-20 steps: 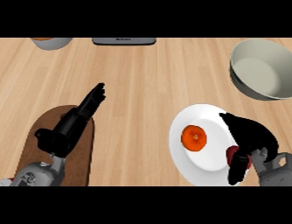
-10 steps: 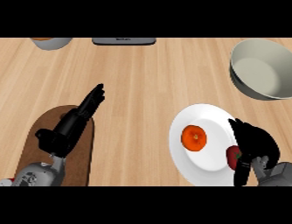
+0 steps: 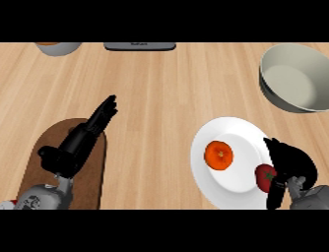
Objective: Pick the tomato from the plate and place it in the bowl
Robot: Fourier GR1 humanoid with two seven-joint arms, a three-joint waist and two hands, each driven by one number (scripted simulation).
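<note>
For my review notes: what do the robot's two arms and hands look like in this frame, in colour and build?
Both forearms are grey with a metallic, jointed look, showing only near the view's lower edge. The left hand is glossy black, long and slim, with slender segmented fingers. The right hand is the same glossy black, appearing as a rounded bulky shape. No cables or sleeves are visible on either.

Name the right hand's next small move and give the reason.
Probably curl the fingers round the tomato and lift. The right hand already sits against it on the plate, the tomato lies beside a round orange item, and the bowl waits further up the counter.
</note>
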